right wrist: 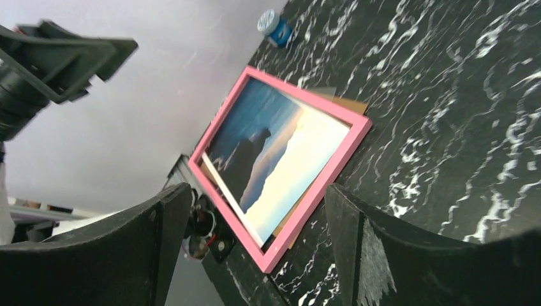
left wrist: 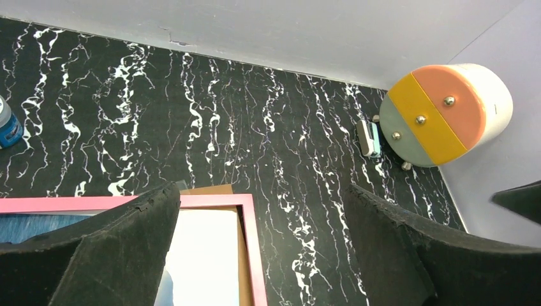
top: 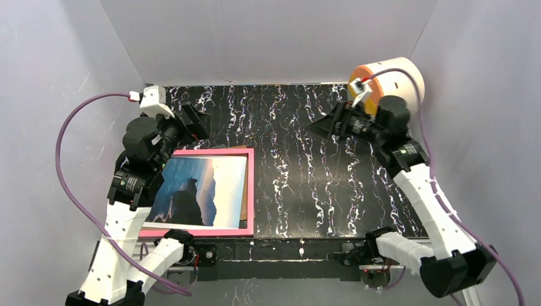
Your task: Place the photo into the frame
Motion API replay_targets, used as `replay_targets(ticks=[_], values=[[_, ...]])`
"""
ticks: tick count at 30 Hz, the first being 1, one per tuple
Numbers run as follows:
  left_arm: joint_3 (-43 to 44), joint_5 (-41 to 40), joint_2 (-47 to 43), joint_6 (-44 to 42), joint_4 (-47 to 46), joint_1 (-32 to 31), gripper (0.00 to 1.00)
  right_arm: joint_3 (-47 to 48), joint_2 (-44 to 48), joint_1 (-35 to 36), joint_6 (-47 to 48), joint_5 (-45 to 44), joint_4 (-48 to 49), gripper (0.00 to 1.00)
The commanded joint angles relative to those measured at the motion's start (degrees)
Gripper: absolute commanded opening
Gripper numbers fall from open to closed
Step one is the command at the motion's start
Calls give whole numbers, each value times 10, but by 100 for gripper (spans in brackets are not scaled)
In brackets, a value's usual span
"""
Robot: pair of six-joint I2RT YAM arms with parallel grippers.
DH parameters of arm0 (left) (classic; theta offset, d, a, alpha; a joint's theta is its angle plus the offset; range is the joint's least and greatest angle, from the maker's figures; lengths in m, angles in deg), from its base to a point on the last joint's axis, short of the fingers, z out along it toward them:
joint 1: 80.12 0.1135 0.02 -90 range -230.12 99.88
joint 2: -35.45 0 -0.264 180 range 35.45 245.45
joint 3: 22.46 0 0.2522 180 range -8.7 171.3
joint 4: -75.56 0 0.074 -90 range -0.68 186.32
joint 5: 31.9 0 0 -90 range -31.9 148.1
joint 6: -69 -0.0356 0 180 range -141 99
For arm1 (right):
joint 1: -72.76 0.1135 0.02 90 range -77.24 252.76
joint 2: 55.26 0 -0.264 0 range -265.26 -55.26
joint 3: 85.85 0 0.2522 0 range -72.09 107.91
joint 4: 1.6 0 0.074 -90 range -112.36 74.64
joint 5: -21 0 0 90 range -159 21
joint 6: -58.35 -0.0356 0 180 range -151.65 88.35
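Pink wood comes first: the frame point(top: 250, 191) lies flat at the lower left of the top view, close to the table's near edge and beside my left arm. The photo point(top: 198, 191) lies face up inside its border, sea and dark cliffs showing, turned slightly askew. A strip of brown backing board point(top: 244, 194) shows between the print's right edge and the pink bar, and a corner of it pokes out past the frame's far side. Whether the print is seated fully flat, I cannot tell.

Just beyond the frame's far left corner hangs my left gripper point(top: 194, 121), its black fingers point(left wrist: 127, 242) spread wide with nothing between them. My right gripper point(top: 322, 126) hovers above the middle of the black, white-veined table point(top: 300, 178), well apart from the frame, its fingers point(right wrist: 376, 248) likewise parted and empty.

Farther back, a small blue-capped bottle point(left wrist: 6, 127) stands near the left wall. In the far right corner a round white drum point(top: 386, 80) lies on its side, its face banded orange, yellow and grey, with a small white and teal item point(left wrist: 369, 137) just beside it.
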Motion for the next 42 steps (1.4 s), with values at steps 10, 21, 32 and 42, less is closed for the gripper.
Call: replay_targets(ticks=[10, 21, 32, 42], values=[[-90, 72, 1, 6, 35, -2, 98, 8, -174, 273, -15, -238, -3, 81], [-165, -15, -20, 79, 111, -2, 99, 81, -397, 399, -52, -401, -71, 75], [-197, -1, -29, 120, 113, -3, 99, 152, -521, 413, -56, -380, -98, 69], [-229, 5, -51, 146, 116, -2, 99, 254, -605, 434, -90, -464, -191, 54]])
